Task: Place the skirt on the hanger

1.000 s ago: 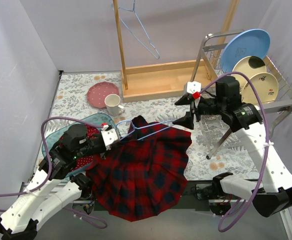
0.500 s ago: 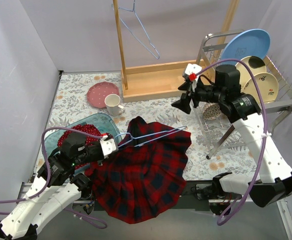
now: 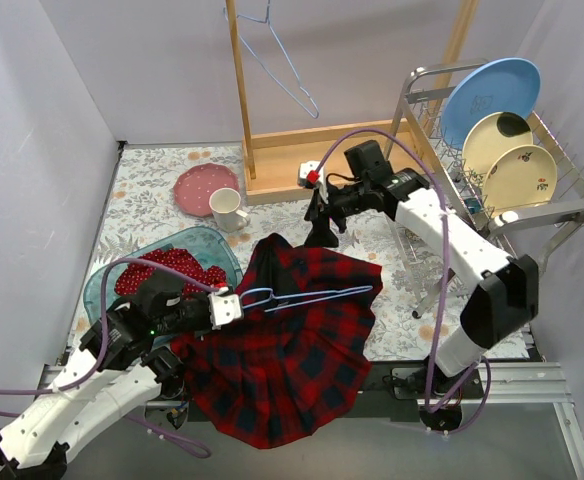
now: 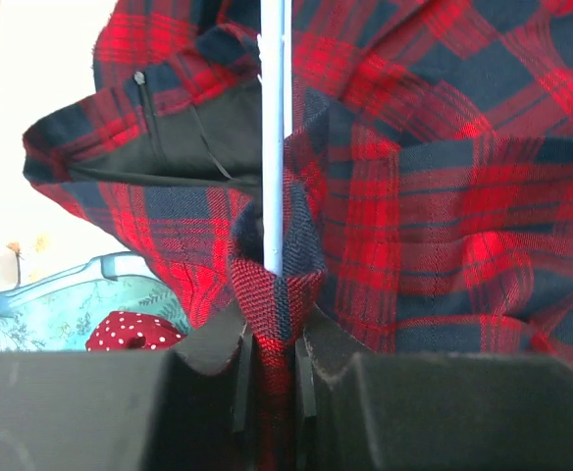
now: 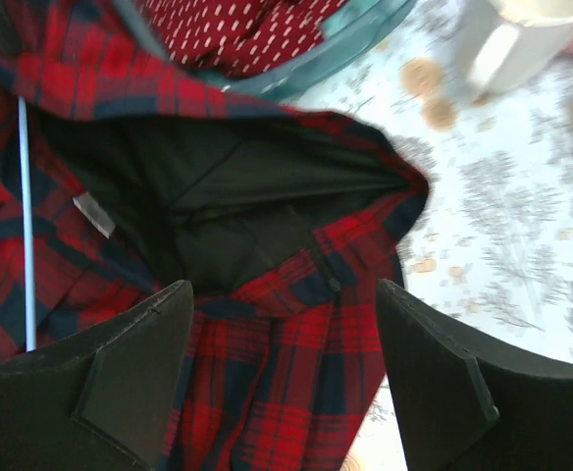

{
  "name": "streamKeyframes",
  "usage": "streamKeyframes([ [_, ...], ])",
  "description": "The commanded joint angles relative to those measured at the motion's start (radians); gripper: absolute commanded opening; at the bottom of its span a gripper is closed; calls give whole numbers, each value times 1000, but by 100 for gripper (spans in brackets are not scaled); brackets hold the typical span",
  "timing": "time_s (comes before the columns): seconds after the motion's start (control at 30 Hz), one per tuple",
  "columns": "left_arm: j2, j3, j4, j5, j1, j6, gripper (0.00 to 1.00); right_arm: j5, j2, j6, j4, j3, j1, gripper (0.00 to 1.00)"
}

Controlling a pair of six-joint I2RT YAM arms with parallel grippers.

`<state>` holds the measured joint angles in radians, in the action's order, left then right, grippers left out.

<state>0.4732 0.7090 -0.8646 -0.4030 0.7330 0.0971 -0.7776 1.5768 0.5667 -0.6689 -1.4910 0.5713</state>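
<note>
The red and navy plaid skirt (image 3: 292, 345) lies spread at the table's near middle. A light blue wire hanger (image 3: 312, 294) lies across its upper part. My left gripper (image 3: 224, 308) is at the skirt's left edge. In the left wrist view it (image 4: 272, 363) is shut on a fold of the skirt (image 4: 443, 196), and the hanger wire (image 4: 273, 147) runs straight down into that fold. My right gripper (image 3: 318, 226) hovers open over the skirt's far tip. In the right wrist view it (image 5: 282, 383) is spread wide above the skirt's dark open waist (image 5: 237, 216), holding nothing.
A second wire hanger (image 3: 277, 60) hangs on the wooden rack (image 3: 317, 160) at the back. A white mug (image 3: 227, 208) and a pink plate (image 3: 200, 188) stand at the back left. A teal tray (image 3: 187, 243) holds red dotted cloth. A dish rack (image 3: 562, 205) with plates stands at the right.
My right arm has swung left and down, from by the hanger's right end to above the skirt's waist. My left gripper has lowered the hanger and brought it a little nearer.
</note>
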Motion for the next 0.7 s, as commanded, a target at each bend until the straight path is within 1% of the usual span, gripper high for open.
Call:
streamKeyframes([
  [0.0,30,0,-37,59,35,-39,0,-121,86,215,-115,-21,15,82],
  [0.1,53,3,-42,73,65,-42,0,-98,150,288,-150,-37,44,82],
  [0.2,70,-5,-47,85,89,-42,0,-72,211,291,-127,-58,59,82],
  [0.23,76,-11,-48,99,95,-42,0,-66,224,276,-107,-61,59,82],
  [0.27,74,-14,-54,105,100,-39,0,-54,235,230,-42,-63,59,82],
  [0.4,42,-19,-45,138,103,-22,0,15,316,133,67,-112,59,83],
  [0.57,5,-34,-42,148,103,-5,0,34,448,30,75,-247,62,82],
  [0.67,-5,-36,-42,158,101,-2,0,147,511,-60,123,-301,62,81],
])
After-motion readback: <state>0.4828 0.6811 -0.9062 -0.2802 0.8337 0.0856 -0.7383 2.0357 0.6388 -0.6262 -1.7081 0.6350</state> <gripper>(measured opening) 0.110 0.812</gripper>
